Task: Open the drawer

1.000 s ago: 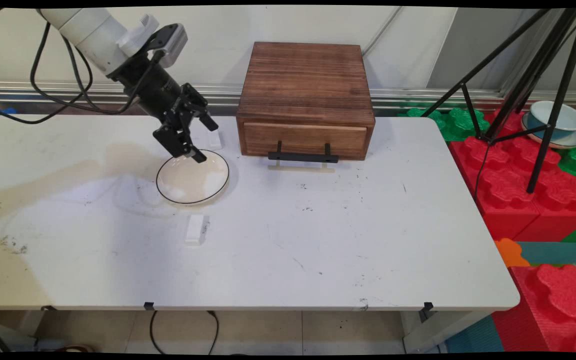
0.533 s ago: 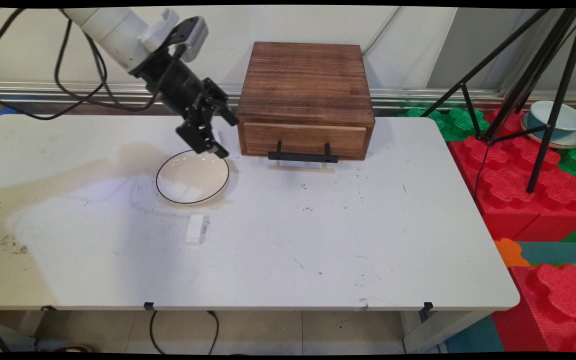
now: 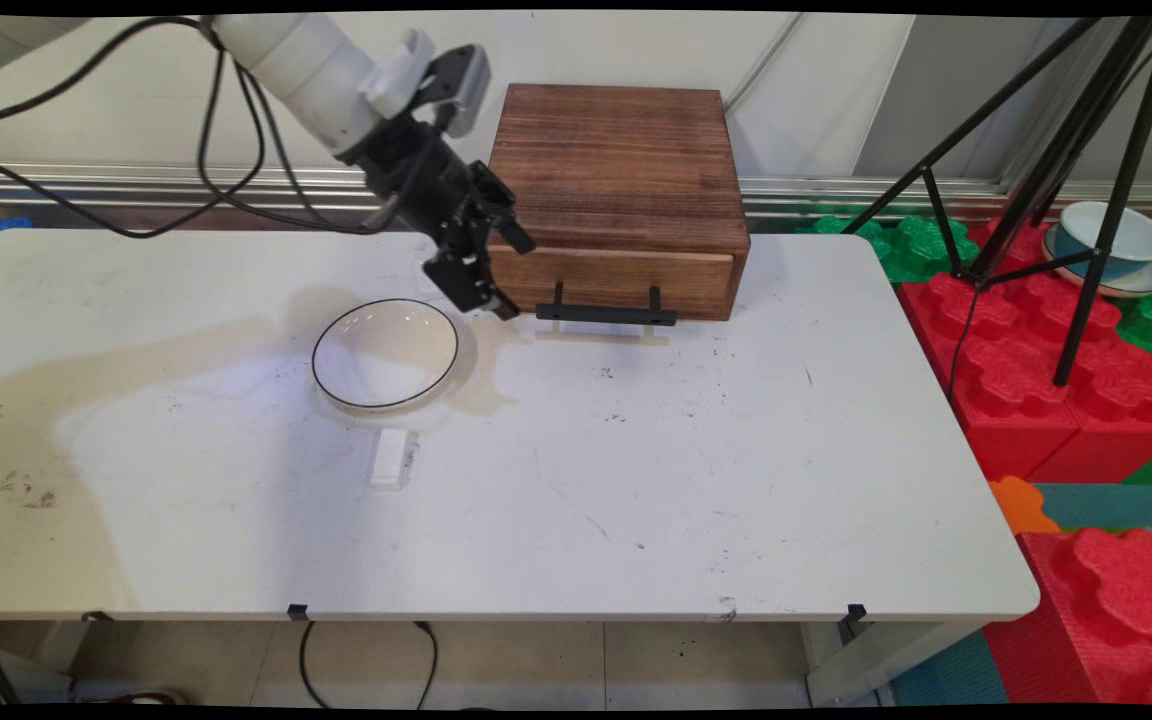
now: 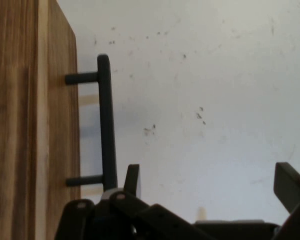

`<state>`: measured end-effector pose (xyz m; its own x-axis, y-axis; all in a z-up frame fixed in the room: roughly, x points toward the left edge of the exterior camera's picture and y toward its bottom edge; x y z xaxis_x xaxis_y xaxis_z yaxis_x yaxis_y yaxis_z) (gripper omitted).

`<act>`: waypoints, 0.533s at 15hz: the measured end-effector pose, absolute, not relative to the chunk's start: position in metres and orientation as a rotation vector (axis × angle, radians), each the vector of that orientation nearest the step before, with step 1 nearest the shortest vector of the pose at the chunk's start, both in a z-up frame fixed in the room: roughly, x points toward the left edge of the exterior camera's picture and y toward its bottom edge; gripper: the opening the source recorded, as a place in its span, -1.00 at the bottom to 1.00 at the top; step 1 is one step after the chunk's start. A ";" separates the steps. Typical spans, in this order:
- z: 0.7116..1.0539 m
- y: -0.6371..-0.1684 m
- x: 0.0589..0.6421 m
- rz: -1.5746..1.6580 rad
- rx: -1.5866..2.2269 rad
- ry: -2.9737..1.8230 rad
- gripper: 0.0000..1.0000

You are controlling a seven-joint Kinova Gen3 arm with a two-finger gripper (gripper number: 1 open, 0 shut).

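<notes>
Gripper (image 3: pixel 513 275) spread wide, held beside black drawer handle (image 3: pixel 606 314) of wooden box (image 3: pixel 614 190); handle's long axis seen running along drawer front.

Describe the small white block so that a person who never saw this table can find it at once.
Start at the wooden drawer box at the back of the white table. To its near left is a black-rimmed plate; the small white block lies just in front, flat and rectangular, almost matching the tabletop.

Wooden drawer box (image 3: pixel 612 195) at tabletop's (image 3: pixel 636 480) far edge; black-rimmed plate (image 3: pixel 385 354) left of it; small white block (image 3: pixel 389 459) nearer front.
</notes>
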<state>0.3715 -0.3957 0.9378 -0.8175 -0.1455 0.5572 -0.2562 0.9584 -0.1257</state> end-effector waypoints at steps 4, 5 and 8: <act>0.925 -0.410 0.346 0.281 0.267 -2.561 1.00; 0.922 -0.413 0.340 0.286 0.265 -2.566 1.00; 0.912 -0.424 0.322 0.300 0.251 -2.587 1.00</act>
